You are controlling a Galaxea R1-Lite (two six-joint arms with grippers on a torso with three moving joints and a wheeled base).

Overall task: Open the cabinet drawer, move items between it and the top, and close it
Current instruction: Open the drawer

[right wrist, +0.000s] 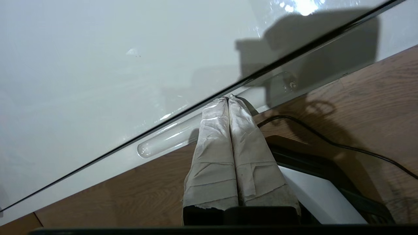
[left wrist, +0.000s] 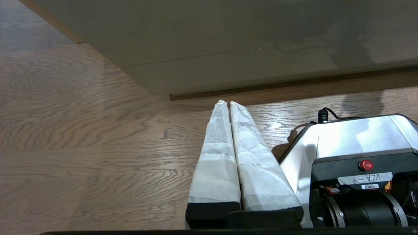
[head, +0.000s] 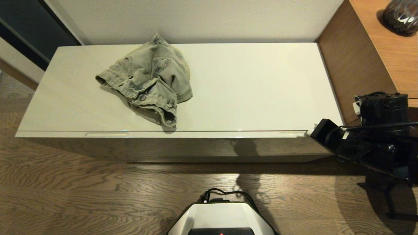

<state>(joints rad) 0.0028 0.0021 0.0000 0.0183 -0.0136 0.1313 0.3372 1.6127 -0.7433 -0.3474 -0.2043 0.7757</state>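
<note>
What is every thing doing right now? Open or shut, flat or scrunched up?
cabinet drawer: shut, flush under the top.
denim garment: crumpled in a heap on the top.
right hand: shut, empty, tips at the drawer's right notch.
left hand: shut, empty, low above the floor.

A plain pale wall (head: 202, 19) is being lit softly from above. The wood-grain floor (head: 81, 195) is being crossed by dark shadows. A brown wooden unit (head: 375, 42) is being occupied by a dark vase (head: 401, 15).
</note>
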